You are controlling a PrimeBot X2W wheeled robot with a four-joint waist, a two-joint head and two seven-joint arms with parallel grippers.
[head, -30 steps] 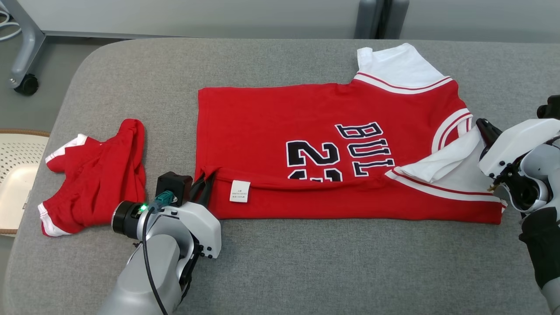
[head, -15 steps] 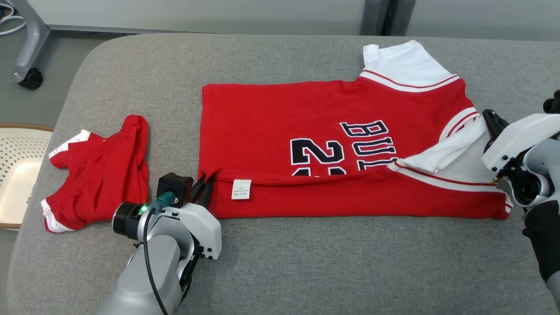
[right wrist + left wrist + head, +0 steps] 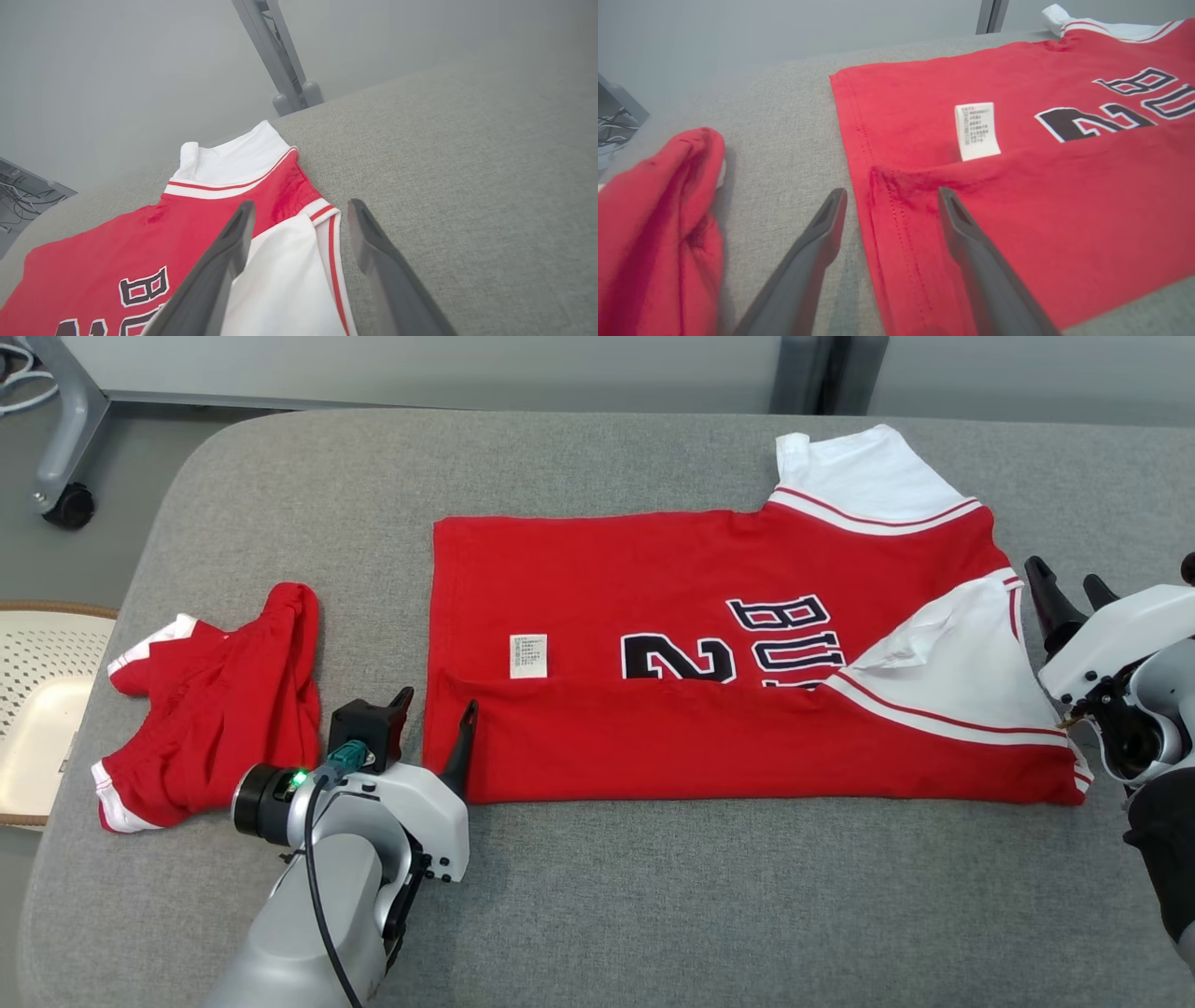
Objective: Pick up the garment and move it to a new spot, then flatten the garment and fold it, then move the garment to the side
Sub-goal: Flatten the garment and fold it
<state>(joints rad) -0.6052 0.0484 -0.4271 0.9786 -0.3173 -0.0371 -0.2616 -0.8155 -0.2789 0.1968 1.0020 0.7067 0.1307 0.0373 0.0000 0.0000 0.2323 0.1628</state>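
Observation:
The garment [image 3: 653, 569] is a red jersey with white sleeves and black lettering, lying flat across the grey table [image 3: 653, 915]. Its near long edge is folded up over the front, and a white label [image 3: 527, 656] sits at the fold line. My left gripper [image 3: 437, 700] stands open at the jersey's left end, one finger over the folded corner and one over bare table; the left wrist view shows this gripper [image 3: 892, 193] straddling the hem of the garment [image 3: 1017, 224]. My right gripper [image 3: 1061, 572] is open just past the folded white sleeve [image 3: 952, 653]. In the right wrist view that gripper [image 3: 301, 205] holds nothing above the garment [image 3: 140, 242].
A second crumpled red piece with white trim [image 3: 215, 709] lies on the table left of my left gripper [image 3: 654, 224]. A pale perforated basket [image 3: 37, 663] sits off the table's left edge. A grey frame leg with a caster [image 3: 58, 476] stands at the far left.
Both grippers have opened and let go of the jersey's folded edge. The folded strip and its label now lie further up the front, and the white sleeve rests flat.

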